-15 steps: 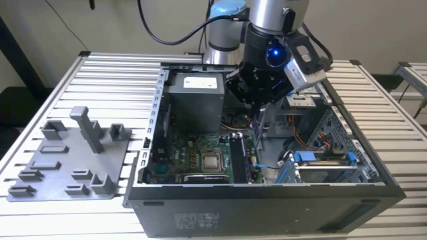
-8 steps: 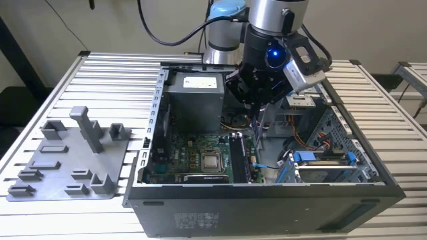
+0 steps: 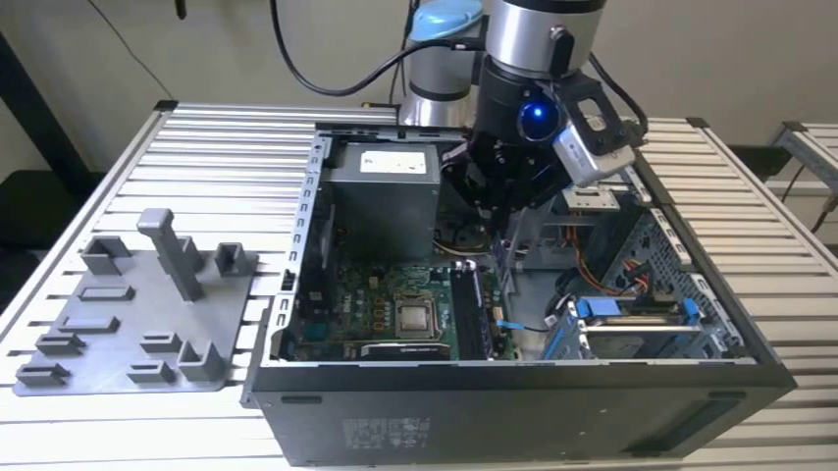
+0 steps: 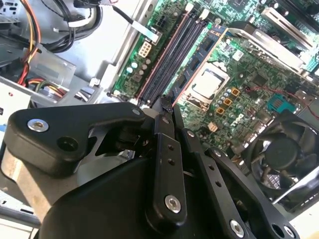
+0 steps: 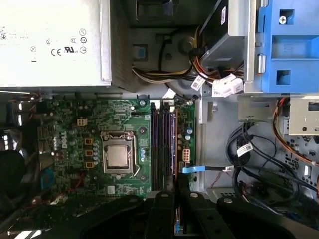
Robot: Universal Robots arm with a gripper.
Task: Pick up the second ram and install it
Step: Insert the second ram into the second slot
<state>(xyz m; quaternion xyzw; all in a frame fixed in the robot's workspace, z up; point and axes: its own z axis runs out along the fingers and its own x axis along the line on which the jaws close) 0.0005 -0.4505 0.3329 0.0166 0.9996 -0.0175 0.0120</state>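
Evidently mid-install, the tool, closed on the second ram, hung over the memory slots, where seating would demand exact alignment.

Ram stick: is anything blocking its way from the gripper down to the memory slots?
Nothing visible does. The ram stick sits edge-on in the gripper above the memory slots. The blue cable lies beside the slots, not across them.
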